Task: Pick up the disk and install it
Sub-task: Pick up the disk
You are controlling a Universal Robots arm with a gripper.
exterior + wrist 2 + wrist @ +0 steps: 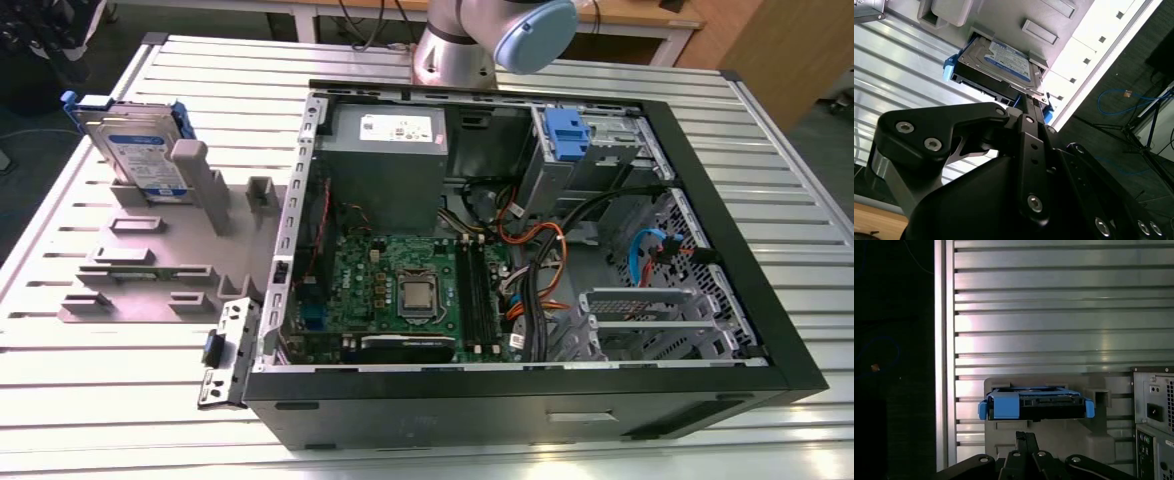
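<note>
The arm [495, 38], cut off at the exterior view's top, points its claw [1026, 436] toward the disk [1036, 405], apart from it; the claw looks closed, empty. The disk stands upright in a grey holder [147, 272] on the worktop [120, 400]

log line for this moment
phase: pre-grasp | disk: upright in grey stand, beside open case | gripper: shut, close to disk, not holding it
</note>
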